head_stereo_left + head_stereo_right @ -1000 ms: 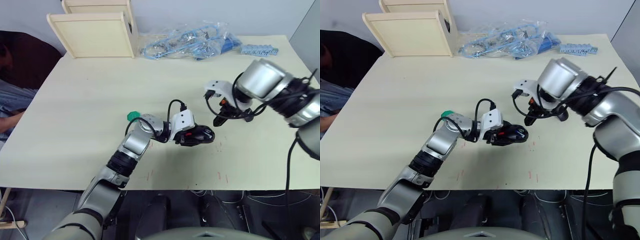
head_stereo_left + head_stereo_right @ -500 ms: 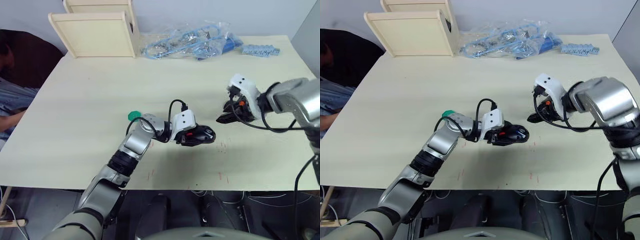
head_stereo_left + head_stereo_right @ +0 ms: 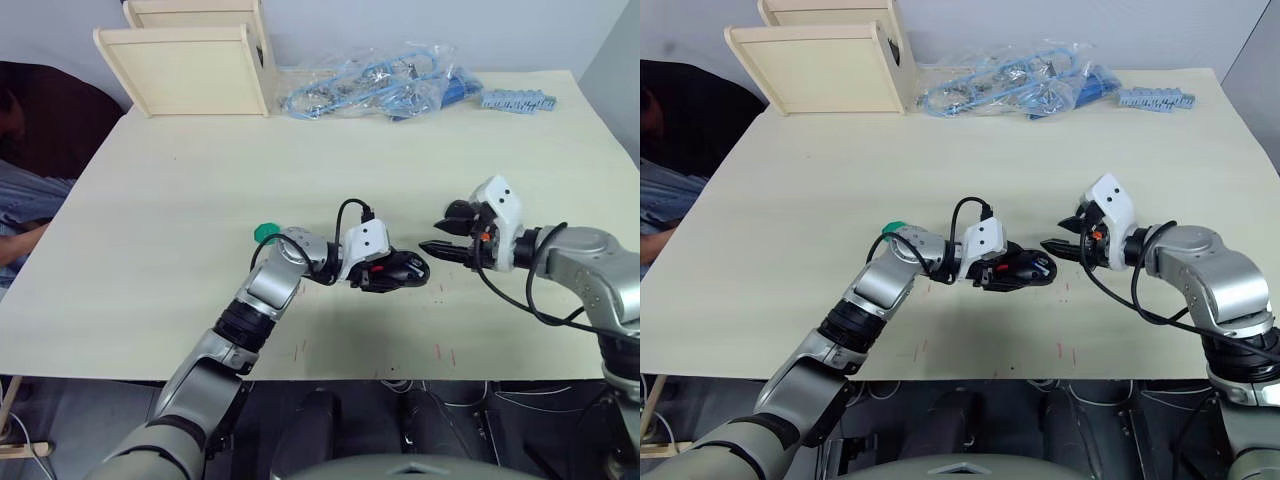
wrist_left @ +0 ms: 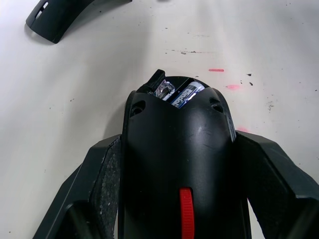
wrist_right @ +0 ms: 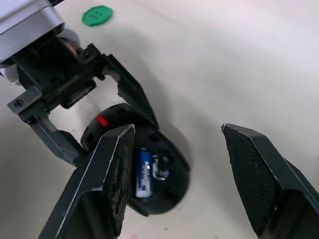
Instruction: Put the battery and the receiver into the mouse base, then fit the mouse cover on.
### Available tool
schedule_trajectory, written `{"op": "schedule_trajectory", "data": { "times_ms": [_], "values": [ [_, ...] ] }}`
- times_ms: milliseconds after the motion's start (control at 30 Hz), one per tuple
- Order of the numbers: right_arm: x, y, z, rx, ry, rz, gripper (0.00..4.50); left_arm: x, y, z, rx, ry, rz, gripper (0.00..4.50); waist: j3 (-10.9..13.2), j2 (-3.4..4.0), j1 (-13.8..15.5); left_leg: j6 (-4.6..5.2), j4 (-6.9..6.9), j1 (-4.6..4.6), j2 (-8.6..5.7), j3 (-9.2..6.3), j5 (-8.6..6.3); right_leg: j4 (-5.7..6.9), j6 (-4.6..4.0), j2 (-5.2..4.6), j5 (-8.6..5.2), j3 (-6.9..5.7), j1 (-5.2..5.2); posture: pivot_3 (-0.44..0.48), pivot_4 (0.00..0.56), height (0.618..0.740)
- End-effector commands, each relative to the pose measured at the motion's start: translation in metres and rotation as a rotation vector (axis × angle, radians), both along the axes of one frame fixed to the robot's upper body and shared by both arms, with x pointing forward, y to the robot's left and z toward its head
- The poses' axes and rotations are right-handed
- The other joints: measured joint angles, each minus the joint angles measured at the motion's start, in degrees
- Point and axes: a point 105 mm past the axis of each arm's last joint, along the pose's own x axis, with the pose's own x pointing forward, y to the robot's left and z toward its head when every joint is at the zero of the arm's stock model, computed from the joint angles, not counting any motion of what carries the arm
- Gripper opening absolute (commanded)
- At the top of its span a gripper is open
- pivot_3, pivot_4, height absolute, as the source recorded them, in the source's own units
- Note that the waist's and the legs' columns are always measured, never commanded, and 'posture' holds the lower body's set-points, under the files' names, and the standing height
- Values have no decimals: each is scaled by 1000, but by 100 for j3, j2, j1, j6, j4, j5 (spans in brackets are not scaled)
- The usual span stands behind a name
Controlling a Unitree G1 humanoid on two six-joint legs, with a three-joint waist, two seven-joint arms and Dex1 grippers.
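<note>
My left gripper (image 3: pixel 402 272) clamps the mouse base (image 4: pixel 178 164) by its sides at table centre, the battery (image 5: pixel 143 173) seated in its open bay. At three o'clock of it, my right gripper (image 3: pixel 445 240) hovers near, fingers spread and empty. The mouse cover (image 4: pixel 62 15) lies on the table (image 3: pixel 180 180) beyond the base.

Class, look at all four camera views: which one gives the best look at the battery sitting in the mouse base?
The right wrist view: the battery lies lengthwise in the open mouse base, its blue side exposed. The left wrist view shows just its end peeking from the compartment. In the head views it is too small to make out inside the base held by the left gripper.
</note>
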Motion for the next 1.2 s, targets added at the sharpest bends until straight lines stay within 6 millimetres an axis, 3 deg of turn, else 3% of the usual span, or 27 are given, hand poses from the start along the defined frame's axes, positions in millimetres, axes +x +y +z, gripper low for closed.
{"op": "schedule_trajectory", "data": {
  "times_ms": [33, 133, 233, 300, 1200],
  "values": [
    [1, 4, 2, 24, -80, -17, 2699, -2, 0, -5, 13, 14, 4, 2858, 0, 0, -1, 0, 0, 0, 0, 0, 0, 0, 0, 0, 0, 0, 0, 0, 150, 740],
    [1, 6, -4, 57, -77, -23, 1870, -2, 1, -5, 15, 13, 7, 2858, 0, 0, -3, 0, 0, 2, 0, 1, 0, -1, 0, 1, 0, 1, 2, 0, 150, 740],
    [-1, 9, -9, 58, -81, -10, 522, -1, 2, -5, 17, 12, 9, 2858, 0, 0, -7, 0, 0, 3, 1, 1, 0, 0, 0, 2, 0, 2, 2, 0, 150, 740],
    [0, 9, -10, 63, -84, -12, 97, -1, 2, -5, 18, 12, 9, 2858, 0, 0, -9, 0, 0, 4, 1, 1, 0, 0, 0, 2, 0, 2, 2, 0, 150, 740],
    [-1, 15, -43, 11, -50, -8, 97, -2, 1, -6, 18, 19, 11, 2858, 0, 0, -13, 0, 0, 11, 2, 0, 0, 0, 0, 4, 0, 2, 9, 0, 150, 740]
  ]
}}
